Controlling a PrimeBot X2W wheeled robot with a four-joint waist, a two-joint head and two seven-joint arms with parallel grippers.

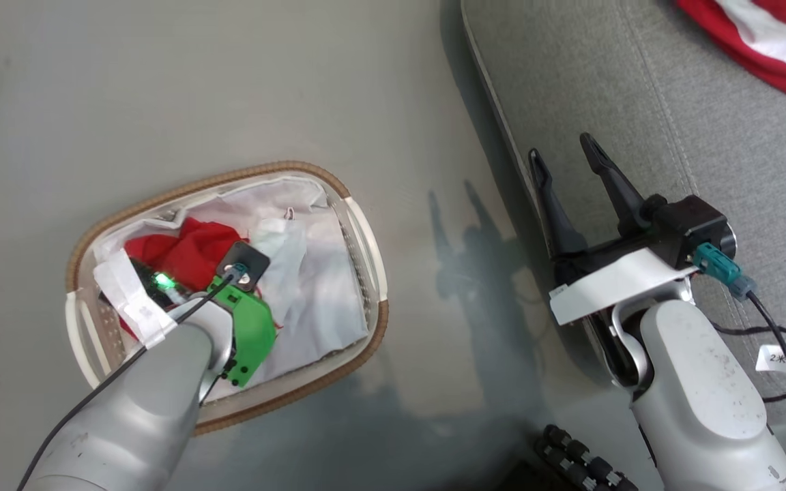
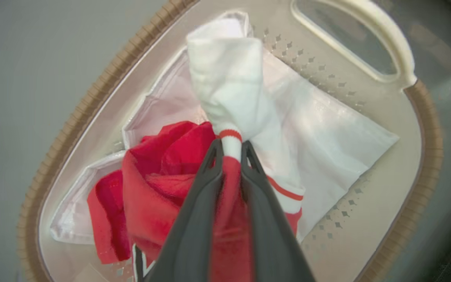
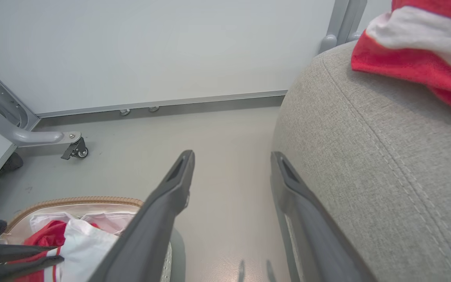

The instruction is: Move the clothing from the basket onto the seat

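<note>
Left wrist view: gripper (image 2: 231, 148) pinches clothing (image 2: 159, 188) (in basket (image 2: 426, 156)).

clothing (image 2: 159, 188): red, white stripes | basket (image 2: 429, 129): white, brown rim | seat (image 1: 645, 95): grey

The carrying surface is a plain grey floor (image 1: 229, 82). The basket (image 1: 379, 327) stands directly on it in open floor, apart from the seat (image 1: 638, 150), whose rounded front edge borders the floor beside it. A caster (image 3: 77, 150) of a grey metal frame (image 3: 22, 136) rests on the floor near the wall line. The seat carries one piece of the clothing (image 1: 768, 44), red with a white stripe, at its far corner.
</note>
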